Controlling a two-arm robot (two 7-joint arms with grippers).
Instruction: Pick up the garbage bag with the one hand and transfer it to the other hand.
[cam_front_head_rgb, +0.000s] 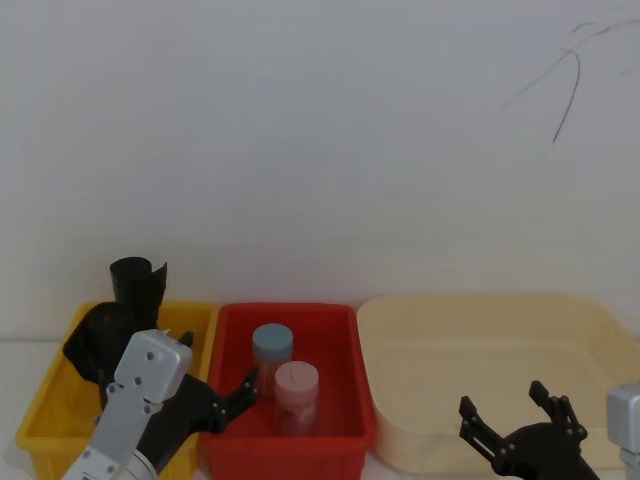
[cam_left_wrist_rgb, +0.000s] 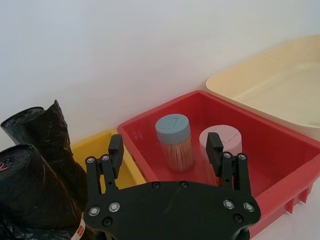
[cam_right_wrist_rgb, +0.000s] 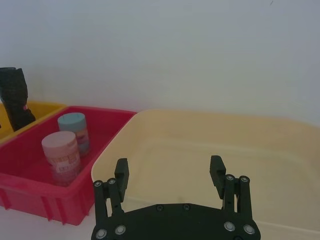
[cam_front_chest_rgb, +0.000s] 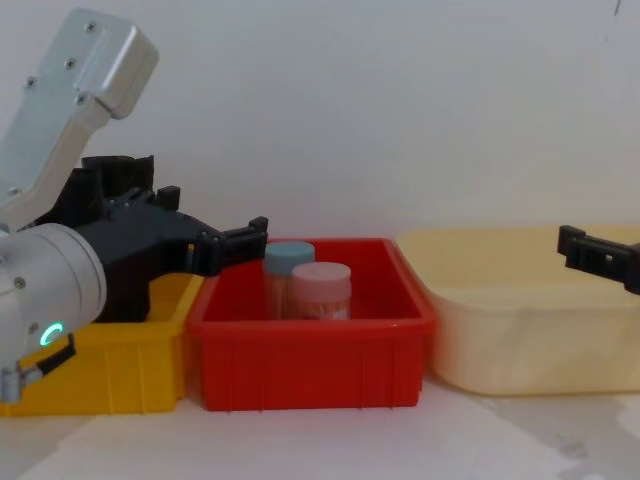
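Left claw (cam_left_wrist_rgb: 165, 150) was spread wide and empty, hovering over the edge shared by the yellow bin (cam_left_wrist_rgb: 102, 146) and the red bin (cam_left_wrist_rgb: 280, 150), with two lidded jars (cam_left_wrist_rgb: 174, 142) seen between its fingers. Right claw (cam_right_wrist_rgb: 169, 167) was likewise spread and empty, low over the near rim of the cream tub (cam_right_wrist_rgb: 200, 135), well apart from the work. Garbage bag (cam_left_wrist_rgb: 32, 192) stood on end in the yellow bin, its red-and-white band (cam_left_wrist_rgb: 80, 231) low on the roll, touching a plain black roll (cam_left_wrist_rgb: 45, 127) beside it. Expected handling: light, thin film wound into a fairly firm cylinder, soft enough to dent and slick enough to slide under a loose pinch. Recommended hold: across the roll near mid-length, above the band, clear of the neighbouring roll, leaving one end free for the receiving claw
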